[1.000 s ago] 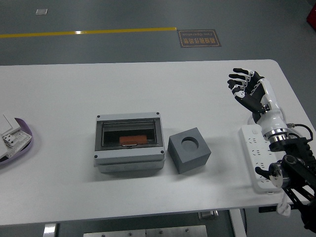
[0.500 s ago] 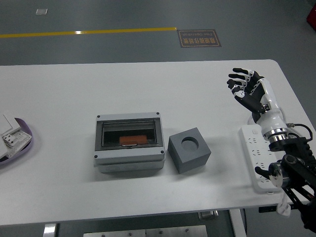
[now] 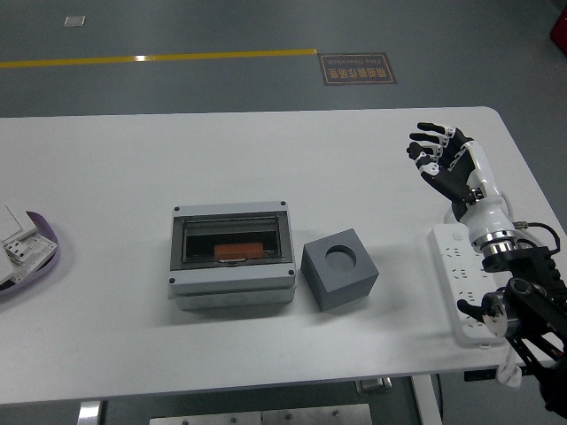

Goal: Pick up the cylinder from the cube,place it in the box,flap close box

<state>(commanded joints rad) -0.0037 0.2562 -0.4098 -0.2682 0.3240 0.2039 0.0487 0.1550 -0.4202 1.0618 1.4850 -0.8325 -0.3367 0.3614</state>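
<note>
Looks near finished. Cube (image 3: 340, 268) socket empty, just right of box (image 3: 232, 253). Orange piece, likely cylinder (image 3: 240, 251), lying inside box under apparently shut clear flap. Right hand (image 3: 442, 159) well right of cube, fingers spread, holding nothing. Little left.

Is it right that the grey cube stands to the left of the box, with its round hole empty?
Not quite. In the head view the grey cube stands to the right of the box, close beside it. The rest holds: its round hole is empty.
</note>
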